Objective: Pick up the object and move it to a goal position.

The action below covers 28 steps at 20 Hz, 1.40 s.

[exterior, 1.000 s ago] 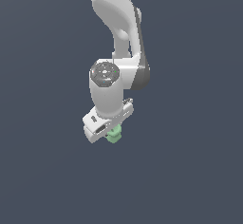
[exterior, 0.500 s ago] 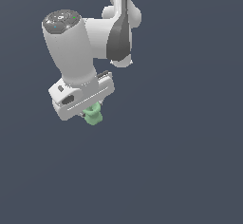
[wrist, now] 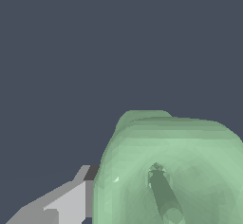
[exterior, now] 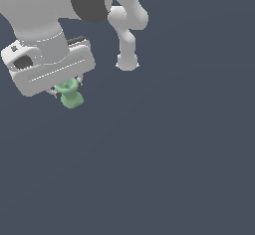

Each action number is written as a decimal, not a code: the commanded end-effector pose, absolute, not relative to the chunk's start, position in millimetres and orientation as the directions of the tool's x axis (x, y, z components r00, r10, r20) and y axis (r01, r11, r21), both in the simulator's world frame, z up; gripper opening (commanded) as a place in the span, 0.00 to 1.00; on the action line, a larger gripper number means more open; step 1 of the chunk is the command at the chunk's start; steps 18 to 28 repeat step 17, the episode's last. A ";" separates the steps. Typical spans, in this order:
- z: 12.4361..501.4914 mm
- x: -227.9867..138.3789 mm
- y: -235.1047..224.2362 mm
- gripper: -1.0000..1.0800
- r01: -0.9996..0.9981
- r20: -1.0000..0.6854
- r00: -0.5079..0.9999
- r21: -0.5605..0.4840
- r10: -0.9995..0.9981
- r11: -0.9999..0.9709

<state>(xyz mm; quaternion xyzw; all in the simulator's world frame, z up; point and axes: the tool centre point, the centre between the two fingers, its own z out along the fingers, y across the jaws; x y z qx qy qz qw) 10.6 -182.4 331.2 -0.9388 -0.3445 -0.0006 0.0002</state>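
Exterior view: the white gripper [exterior: 64,90] sits in the upper part of the exterior view's left, hanging from the arm [exterior: 124,22]. The light-green object [exterior: 70,95] protrudes from under the wide palm block, between short dark fingertips [exterior: 53,92] that show only as slivers on either side. The jaws are closed on the object's upper part, and its lower end hangs free against the plain dark background. No surface touches it from below, so it is carried in the air. No goal marker can be made out in this view.

Wrist view: the object [wrist: 171,171] fills the near corner, very close to the lens. Its round hollow is visible, with a darker stem-like shape inside. One grey finger [wrist: 66,204] lies against its side. The opposite finger is out of frame.

Handling, judged: the piece looks like rigid moulded plastic, small and light, much narrower than the palm. It is unlikely to deform or break under the pinch. The glossy, rounded flanks could be slippery, so a twist within the grip seems the main risk. The best hold is across the chunky body near the rim, as now, rather than at the flared lower end.
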 end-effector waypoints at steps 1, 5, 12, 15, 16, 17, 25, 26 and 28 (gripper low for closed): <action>353.6 3.5 -199.2 0.00 0.647 0.001 0.762 -0.001 0.647 -0.762; 380.8 -3.8 -220.5 0.00 0.647 0.001 0.762 -0.001 0.647 -0.762; 405.9 -9.5 -240.6 0.00 0.647 0.000 0.763 0.000 0.647 -0.763; 408.8 -9.6 -243.2 0.00 0.647 0.000 0.763 0.000 0.647 -0.763; 409.1 -9.5 -243.5 0.00 0.647 0.000 0.763 0.000 0.647 -0.763; 409.1 -9.4 -243.6 0.00 0.647 0.000 0.763 0.000 0.647 -0.763; 409.1 -9.4 -243.6 0.00 0.647 0.000 0.763 0.000 0.647 -0.763; 409.1 -9.4 -243.6 0.00 0.647 0.000 0.763 0.000 0.647 -0.763; 409.1 -9.4 -243.6 0.00 0.647 0.000 0.763 0.000 0.647 -0.763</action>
